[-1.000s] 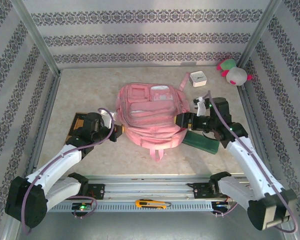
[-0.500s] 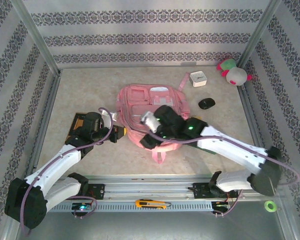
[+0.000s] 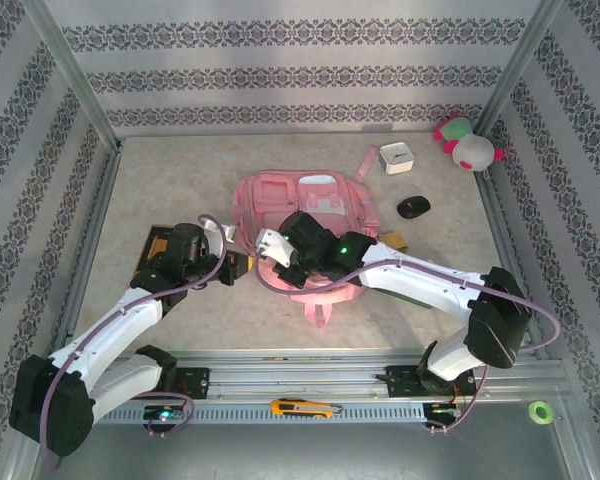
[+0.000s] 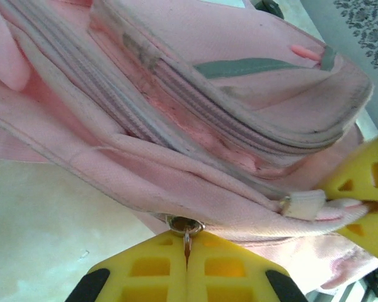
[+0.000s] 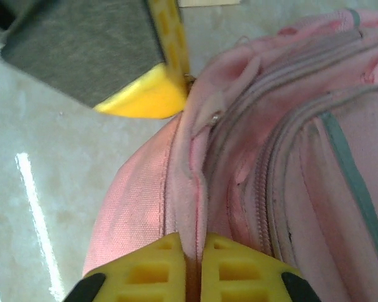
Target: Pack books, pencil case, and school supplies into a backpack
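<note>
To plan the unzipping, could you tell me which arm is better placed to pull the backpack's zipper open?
Left. The left gripper is shut on the metal zipper pull, while the right gripper pinches a fold of the backpack beside the zip, probably better for bracing.

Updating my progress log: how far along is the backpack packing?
Done: nothing visibly packed. In hand: left gripper shut on a zipper pull, right gripper pinching a seam of the backpack. Left: opening it and loading; mouse and white box lie on the table.
</note>
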Tool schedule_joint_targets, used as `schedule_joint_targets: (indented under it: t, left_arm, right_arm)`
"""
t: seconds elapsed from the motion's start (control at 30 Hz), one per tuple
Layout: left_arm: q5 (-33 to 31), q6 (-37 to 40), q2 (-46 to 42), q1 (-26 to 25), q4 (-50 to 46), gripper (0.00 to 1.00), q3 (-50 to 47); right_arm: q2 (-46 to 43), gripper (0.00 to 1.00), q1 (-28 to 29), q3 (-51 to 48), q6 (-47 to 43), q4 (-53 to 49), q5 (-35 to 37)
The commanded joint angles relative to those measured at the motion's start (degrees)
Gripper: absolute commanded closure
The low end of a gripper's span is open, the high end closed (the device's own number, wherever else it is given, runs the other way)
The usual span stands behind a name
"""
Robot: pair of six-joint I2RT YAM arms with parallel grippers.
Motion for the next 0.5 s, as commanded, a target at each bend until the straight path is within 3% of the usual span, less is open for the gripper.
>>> schedule_joint_targets:
  t: [0.0, 0.13, 0.47]
  left_arm:
    - [-7.7, 2.8, 2.0, 0.7, 0.0, 1.0, 2.9]
    - [-13.4, 5.9, 6.0, 2.4, 1.0, 1.0, 4.2]
    - [-16.3, 7.7, 17.0, 8.2, 6.9, 0.96, 9.1]
  right_arm:
    - [-6.6, 0.96, -2.9, -2.8, -7.0, -2.6, -12.3]
    - [-11.8, 1.0, -4.7, -5.4, -11.9, -4.4, -18.7]
    - [-15.1, 1.0, -6.8, -5.9, -11.5, -6.0, -22.4]
